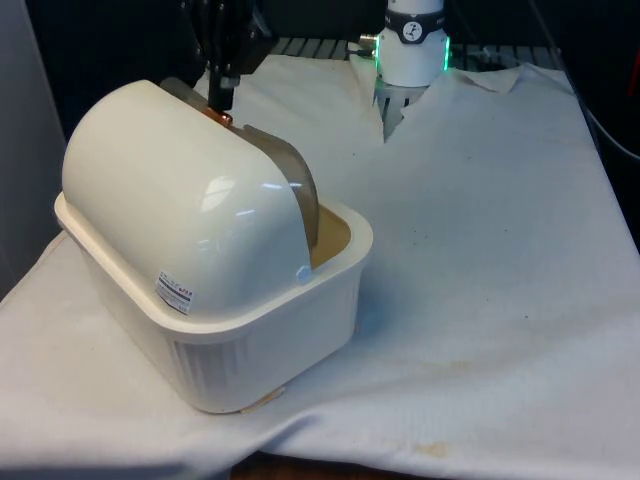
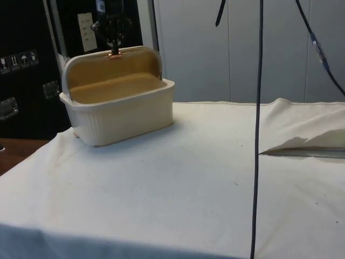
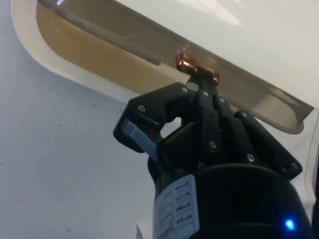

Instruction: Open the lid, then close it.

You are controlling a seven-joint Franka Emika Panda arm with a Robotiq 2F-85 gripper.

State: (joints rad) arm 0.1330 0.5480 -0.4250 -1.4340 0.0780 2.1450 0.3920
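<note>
A cream bread box [image 1: 255,345] stands at the front view's left, turning its domed back [image 1: 170,200] to that camera. Its smoky roll-top lid [image 1: 298,185] is rolled up over the dome, and the tan inside [image 2: 116,86] lies open in the side view. At the top of the dome a small copper handle [image 1: 224,118] sits on the lid's edge. My black gripper [image 1: 220,98] comes down from above and is shut on this handle [image 3: 185,64], fingertips pinched together around it [image 3: 202,79]. In the side view the gripper [image 2: 114,47] stands right over the handle [image 2: 114,54].
The white cloth [image 1: 480,250] stretches wide to the front view's right of the box. A black cable [image 2: 257,135] hangs down across the side view. The robot's base [image 1: 412,45] stands at the far end.
</note>
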